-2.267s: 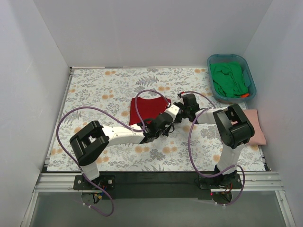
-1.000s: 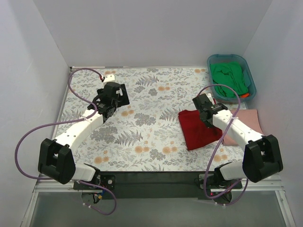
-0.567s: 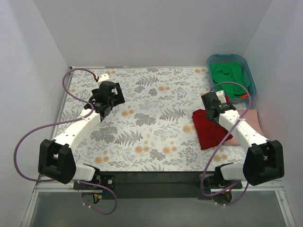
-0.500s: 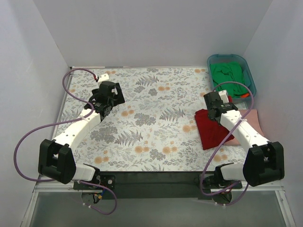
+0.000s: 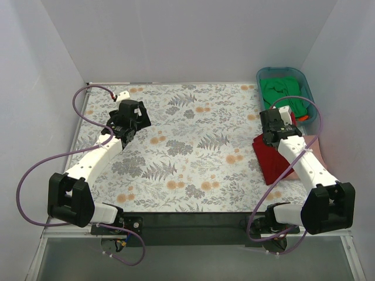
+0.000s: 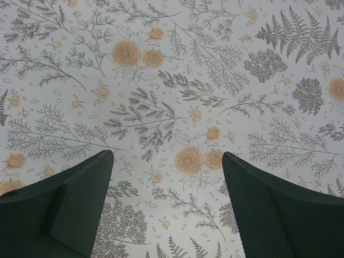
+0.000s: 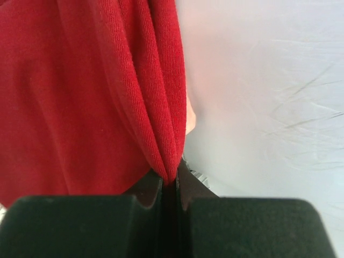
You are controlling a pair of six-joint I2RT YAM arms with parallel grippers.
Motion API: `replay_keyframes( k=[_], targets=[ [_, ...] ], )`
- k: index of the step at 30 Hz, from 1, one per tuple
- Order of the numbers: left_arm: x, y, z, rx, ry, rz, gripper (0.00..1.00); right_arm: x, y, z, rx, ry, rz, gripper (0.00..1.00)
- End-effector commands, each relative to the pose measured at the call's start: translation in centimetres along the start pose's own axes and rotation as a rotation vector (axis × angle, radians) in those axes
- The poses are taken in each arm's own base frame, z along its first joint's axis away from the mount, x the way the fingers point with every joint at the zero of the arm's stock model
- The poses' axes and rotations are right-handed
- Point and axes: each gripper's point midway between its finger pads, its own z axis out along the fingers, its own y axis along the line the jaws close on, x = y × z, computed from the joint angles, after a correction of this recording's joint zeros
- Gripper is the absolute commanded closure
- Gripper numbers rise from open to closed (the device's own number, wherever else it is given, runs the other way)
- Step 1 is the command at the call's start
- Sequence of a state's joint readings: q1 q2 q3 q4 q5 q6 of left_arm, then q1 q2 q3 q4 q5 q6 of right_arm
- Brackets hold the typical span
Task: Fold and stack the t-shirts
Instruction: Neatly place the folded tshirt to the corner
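Two grippers apart — right gripper (image 7: 171, 183) pinching deep red t-shirt (image 7: 80, 97), left gripper (image 6: 166, 156) spread wide above floral table cover (image 6: 161, 80)

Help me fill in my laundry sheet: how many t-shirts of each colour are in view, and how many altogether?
Deep red cloth t-shirt: 1
Pale pink cloth t-shirt: 1
Green crumpled cloth t-shirt, in the teal plastic tub: 1
Orange cloth t-shirt, under the green one in the tub: 1
Total: 4
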State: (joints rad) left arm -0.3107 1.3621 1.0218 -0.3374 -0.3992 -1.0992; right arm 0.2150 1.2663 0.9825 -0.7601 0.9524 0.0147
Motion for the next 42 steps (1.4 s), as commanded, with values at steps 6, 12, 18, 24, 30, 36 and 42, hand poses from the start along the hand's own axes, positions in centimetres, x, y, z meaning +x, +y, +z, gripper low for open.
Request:
replay_keyframes(
  k=[6,12,18,24,30,36,42],
  targets=[
    [-0.4,0.5,-0.4,-0.005,-0.007,-0.022,0.17,-2.7,-4.3,-1.4,0.108,-0.073,0.077,0.99],
    [-0.2,0.5,-0.3,-0.007,-0.003,-0.019,0.18,-2.4,-5.9,-1.0,0.159,-0.056,0.102,0.99],
    [-0.1,0.4,-0.3,-0.001,0.003,-0.019,0.18,-1.8,-6.5,0.7,0.172,-0.015,0.129,0.99],
    [0.2,0.4,-0.1,-0.004,0.011,-0.016,0.18,-1.5,-6.0,3.1,0.168,0.023,0.140,0.99],
    [0.4,0.4,0.0,-0.003,0.016,-0.014,0.18,-0.5,-5.3,5.6,0.170,0.082,0.129,0.99],
    [0.6,0.3,0.2,-0.001,0.023,-0.012,0.18,2.4,-3.7,8.1,0.172,0.155,0.120,0.99],
    [1.1,-0.1,0.2,0.019,0.042,-0.018,0.17,4.3,-3.0,9.7,0.178,0.187,0.091,0.99]
  ],
)
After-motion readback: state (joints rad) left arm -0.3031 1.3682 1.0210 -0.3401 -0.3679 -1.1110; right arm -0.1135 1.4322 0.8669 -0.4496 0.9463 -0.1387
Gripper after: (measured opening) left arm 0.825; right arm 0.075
